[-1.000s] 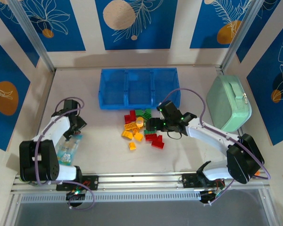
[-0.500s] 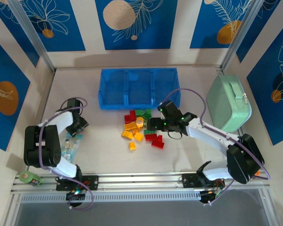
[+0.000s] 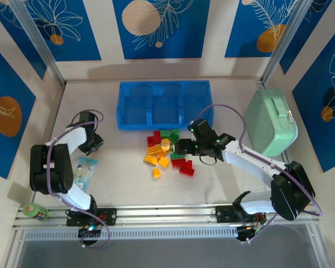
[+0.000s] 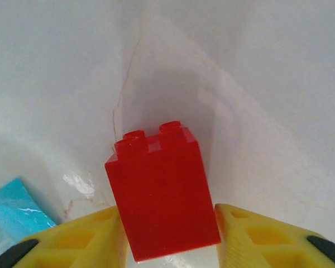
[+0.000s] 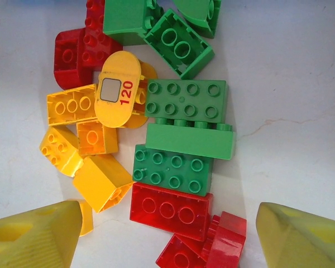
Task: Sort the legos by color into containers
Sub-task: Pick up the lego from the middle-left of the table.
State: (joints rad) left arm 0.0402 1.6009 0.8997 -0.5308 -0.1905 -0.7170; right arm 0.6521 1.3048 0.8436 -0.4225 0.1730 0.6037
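Observation:
My left gripper [image 4: 167,218] is shut on a tall red lego [image 4: 161,192], studs pointing away, above the pale table. From above, this gripper [image 3: 92,143] sits at the left of the table, just beyond the packet. The other legos [image 3: 167,152], red, green and yellow-orange, lie heaped mid-table in front of the blue three-compartment tray [image 3: 151,125]. My right gripper [image 3: 182,148] hangs open at the heap's right edge. Between its spread fingers [image 5: 36,234] lie a long red brick [image 5: 170,209], green bricks [image 5: 173,170] and yellow ones [image 5: 100,181].
A pale blue packet [image 3: 84,171] lies near the left arm, its corner [image 4: 14,209] beside the left finger. A mint-green case [image 3: 271,123] stands at the right wall. One yellow brick [image 3: 156,173] lies apart, nearer the front. A small green roll [image 3: 33,210] sits at front left.
My left gripper has swung off the packet toward the far side, leaving the packet uncovered. The right gripper has stayed over the heap.

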